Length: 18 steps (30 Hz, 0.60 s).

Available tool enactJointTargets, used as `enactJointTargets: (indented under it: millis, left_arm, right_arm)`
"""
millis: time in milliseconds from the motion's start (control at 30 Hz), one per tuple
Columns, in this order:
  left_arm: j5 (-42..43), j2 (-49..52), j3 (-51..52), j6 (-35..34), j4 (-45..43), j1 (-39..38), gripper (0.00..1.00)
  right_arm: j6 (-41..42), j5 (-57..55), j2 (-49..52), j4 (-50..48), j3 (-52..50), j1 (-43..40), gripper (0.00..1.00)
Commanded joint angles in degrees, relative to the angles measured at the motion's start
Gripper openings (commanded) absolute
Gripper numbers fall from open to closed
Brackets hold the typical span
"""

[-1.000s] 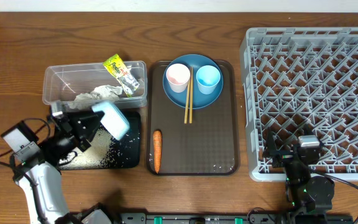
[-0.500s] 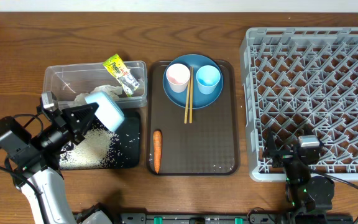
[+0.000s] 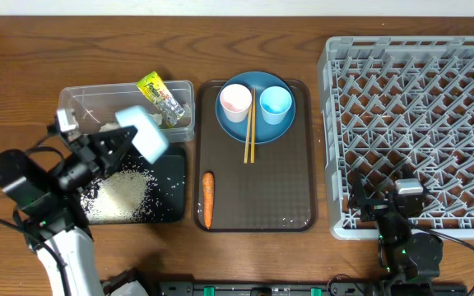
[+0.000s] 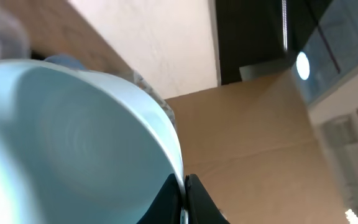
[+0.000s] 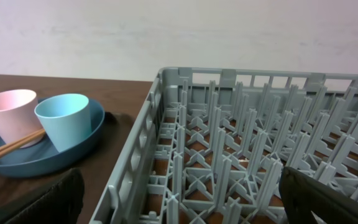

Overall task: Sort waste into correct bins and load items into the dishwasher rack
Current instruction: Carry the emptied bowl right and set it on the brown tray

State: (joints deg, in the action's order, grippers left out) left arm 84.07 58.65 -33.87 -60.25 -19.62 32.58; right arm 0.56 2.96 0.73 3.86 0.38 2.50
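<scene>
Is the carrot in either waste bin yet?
No, the carrot lies on the brown serving tray, outside both the clear tub and the black tray.

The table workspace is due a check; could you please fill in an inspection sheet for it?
Surface: wooden table, bare wood around the trays.
Job's things: rice in black tray; wrapper and crumpled paper in clear tub; carrot on brown tray beside blue plate with pink cup, blue cup, chopsticks; grey rack empty.
Clutter: nothing seen.
Grippers: left gripper shut on the tilted bowl; right gripper open, holding nothing.
Cables: black cable beside the right arm's base.
Surroundings: pale wall.
</scene>
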Motion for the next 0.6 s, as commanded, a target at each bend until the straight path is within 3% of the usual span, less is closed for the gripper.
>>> enactJointTargets:
  millis: [0,300,567]
  left_arm:
    - [-5.5,-1.0,-1.9,-10.1,-5.9,-4.2,0.06]
    - [-14.5,-0.8,-3.4,-8.9,-7.3,-21.1,0.06]
    - [-28.6,2.7,-7.5,-6.4,0.4,-29.1,0.06]
  right_arm:
    - [-0.4,-0.2,-0.1,0.2,-0.1,0.5,0.99]
    - [-0.4,-0.2,-0.1,0.2,-0.1,0.5,0.99]
    - [-0.4,-0.2,-0.1,0.2,-0.1,0.5,0.99]
